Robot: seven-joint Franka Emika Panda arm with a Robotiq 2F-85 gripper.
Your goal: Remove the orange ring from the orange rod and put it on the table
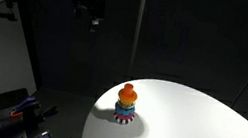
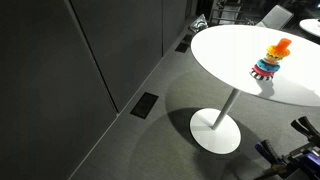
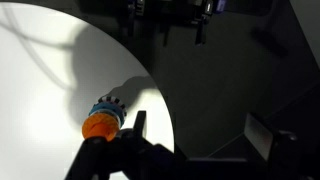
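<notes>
The ring-stacking toy stands near the edge of the round white table (image 1: 201, 123) (image 2: 225, 50) (image 3: 60, 60). The orange ring (image 1: 127, 97) (image 2: 279, 48) (image 3: 97, 126) sits on top of the striped and blue rings. The orange rod's rounded tip (image 1: 129, 86) pokes out above it. My gripper (image 1: 88, 7) hangs high above and to the side of the table, far from the toy. In the wrist view the gripper (image 3: 200, 135) is open and empty, and the toy lies just beyond one finger.
The table stands on a white pedestal base (image 2: 215, 131) on grey carpet. A dark floor vent (image 2: 145, 105) lies by the dark wall panels. Black and blue equipment (image 1: 15, 112) sits low beside the table.
</notes>
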